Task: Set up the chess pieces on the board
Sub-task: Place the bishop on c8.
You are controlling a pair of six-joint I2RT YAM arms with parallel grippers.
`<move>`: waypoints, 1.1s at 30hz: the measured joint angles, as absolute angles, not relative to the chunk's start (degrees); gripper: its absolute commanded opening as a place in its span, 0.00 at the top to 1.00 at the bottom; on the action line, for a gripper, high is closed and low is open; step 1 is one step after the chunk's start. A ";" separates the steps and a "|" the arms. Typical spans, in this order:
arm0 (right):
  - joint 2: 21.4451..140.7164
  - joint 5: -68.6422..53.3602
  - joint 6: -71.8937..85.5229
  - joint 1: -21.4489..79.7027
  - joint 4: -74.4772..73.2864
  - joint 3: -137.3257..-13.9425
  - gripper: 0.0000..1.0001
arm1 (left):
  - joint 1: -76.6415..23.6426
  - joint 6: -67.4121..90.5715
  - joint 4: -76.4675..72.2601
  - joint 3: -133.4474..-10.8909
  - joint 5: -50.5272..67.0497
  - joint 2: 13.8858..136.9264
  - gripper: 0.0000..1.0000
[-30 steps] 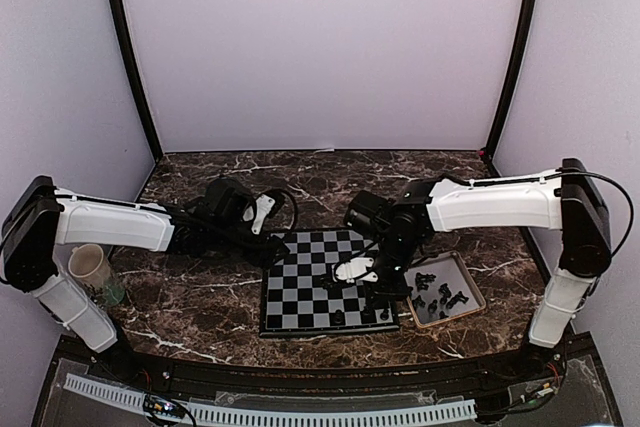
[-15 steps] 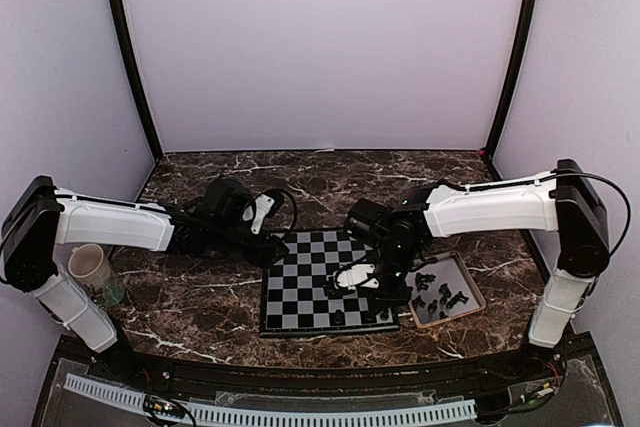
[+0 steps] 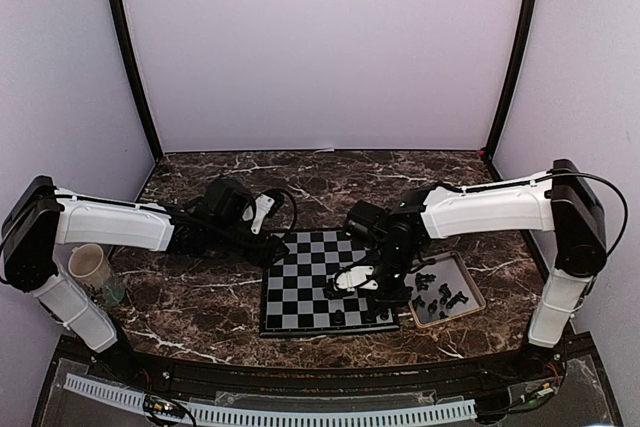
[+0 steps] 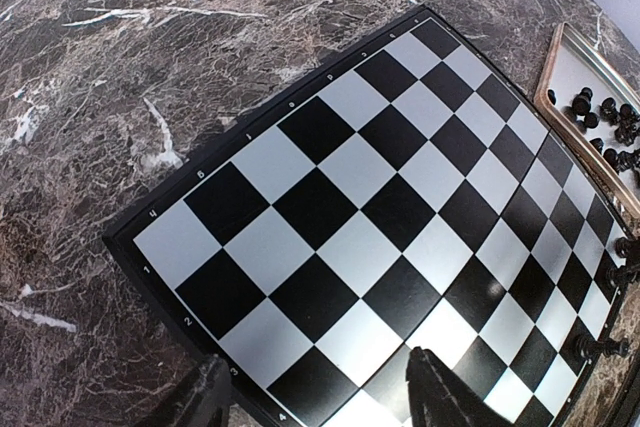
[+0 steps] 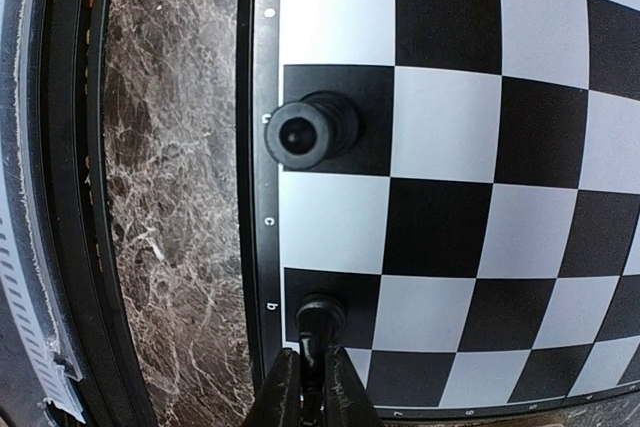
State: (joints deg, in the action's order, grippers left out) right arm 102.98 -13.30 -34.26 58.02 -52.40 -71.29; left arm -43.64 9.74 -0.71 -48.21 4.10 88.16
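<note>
Board (image 3: pixel 295 297) lies flat on the marble table (image 3: pixel 200 297), near centre, between the two arms; black and pale grey squares, thin black border with letters and numbers along it; most squares bare; held chess piece (image 5: pixel 320 315) sits at a black square in the board's near edge row, by the border letter b; can't tell if its base is fully seated; right gripper (image 5: pixel 312 359) reaches over the right part of the board, fingers pinched narrow on the top of that piece; second chess piece (image 5: pixel 303 133) stands upright on the next black square of the same row, two squares along, apart from the gripper; left wrist view shows a couple more dark pieces at the board's right edge, too small to name; tan-rimmed tray (image 3: pixel 470 278) just right of the board, apart from it, holding the loose chess pieces (image 3: pixel 440 297) in a scattered cluster; left gripper (image 4: pixel 315 372) hangs above the board's far-left corner, fingers spread wide, one over the border and one over the squares; paper cup (image 3: pixel 88 267) stands well left of the board, beside the left arm's base.
</note>
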 measured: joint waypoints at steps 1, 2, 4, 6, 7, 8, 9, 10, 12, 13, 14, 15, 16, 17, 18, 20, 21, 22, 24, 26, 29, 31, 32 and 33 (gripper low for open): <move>102.98 -13.28 -34.26 58.06 -52.36 -71.29 0.82 | -43.64 9.74 -0.71 -48.21 4.10 88.16 0.37; 102.98 -13.26 -34.26 58.08 -52.34 -71.29 0.80 | -43.64 9.74 -0.71 -48.18 4.10 88.16 0.37; 103.04 -13.15 -34.26 58.11 -52.25 -71.29 0.78 | -43.64 9.74 -0.73 -48.16 4.10 88.16 0.37; 103.04 -13.04 -34.20 58.13 -52.25 -71.29 0.77 | -43.64 9.74 -0.71 -48.14 4.10 88.16 0.37; 103.04 -13.02 -34.17 58.13 -52.25 -71.29 0.76 | -43.64 9.74 -0.73 -48.14 4.10 88.16 0.37; 103.04 -13.02 -34.17 58.13 -52.27 -71.29 0.75 | -43.64 9.74 -0.73 -48.14 4.14 88.16 0.37; 103.04 -13.02 -34.20 58.13 -52.27 -71.31 0.74 | -43.64 9.74 -0.73 -48.14 4.16 88.16 0.37; 103.04 -13.02 -34.11 58.13 -52.29 -71.31 0.73 | -43.64 9.74 -0.75 -48.14 4.23 88.16 0.37; 102.96 -13.04 -34.02 58.13 -52.40 -71.33 0.67 | -43.64 9.72 -0.75 -48.14 4.36 88.16 0.37; 102.83 -13.08 -33.95 58.13 -52.53 -71.35 0.63 | -43.64 9.72 -0.73 -48.14 4.51 88.16 0.37; 102.54 -13.21 -34.09 58.11 -52.73 -71.37 0.62 | -43.64 9.69 -0.69 -48.16 4.67 88.16 0.37; 102.04 -13.43 -34.68 57.93 -53.06 -71.40 0.61 | -43.64 9.67 -0.47 -48.27 4.97 88.16 0.37; 101.49 -13.72 -34.98 57.58 -53.43 -71.46 0.60 | -43.64 9.65 -0.23 -48.42 5.21 88.16 0.37; 100.84 -14.17 -35.16 57.23 -53.84 -71.61 0.60 | -43.64 9.58 0.12 -48.73 5.48 88.16 0.37; 100.09 -14.72 -35.38 56.64 -54.33 -71.83 0.60 | -43.66 9.45 0.14 -48.99 5.72 88.16 0.37; 98.45 -15.90 -35.81 54.39 -55.20 -72.60 0.60 | -43.77 9.28 0.08 -49.58 6.22 88.16 0.37; 97.54 -16.43 -36.01 52.77 -55.35 -72.84 0.60 | -43.79 9.23 0.08 -49.84 6.50 88.16 0.37; 96.60 -16.62 -36.16 51.24 -55.40 -72.86 0.61 | -43.81 9.19 0.14 -50.19 6.74 88.16 0.37; 94.43 -16.56 -36.38 47.88 -55.68 -72.71 0.61 | -43.90 9.08 0.27 -51.07 7.25 88.16 0.37; 92.09 -15.97 -36.49 44.91 -55.44 -71.53 0.62 | -44.05 8.84 0.36 -51.96 7.62 88.27 0.37; 87.96 -14.72 -36.64 42.35 -55.55 -67.46 0.61 | -44.27 8.14 0.54 -53.98 8.08 89.23 0.37; 85.34 -13.78 -36.64 41.65 -55.72 -63.99 0.61 | -44.34 7.88 0.56 -54.85 8.21 90.00 0.37; 84.25 -13.34 -36.62 41.54 -55.92 -62.30 0.60 | -44.38 7.86 0.56 -55.13 8.29 90.35 0.37; 83.18 -12.80 -36.64 41.43 -55.94 -60.36 0.60 | -44.42 7.84 0.54 -55.31 8.38 90.65 0.37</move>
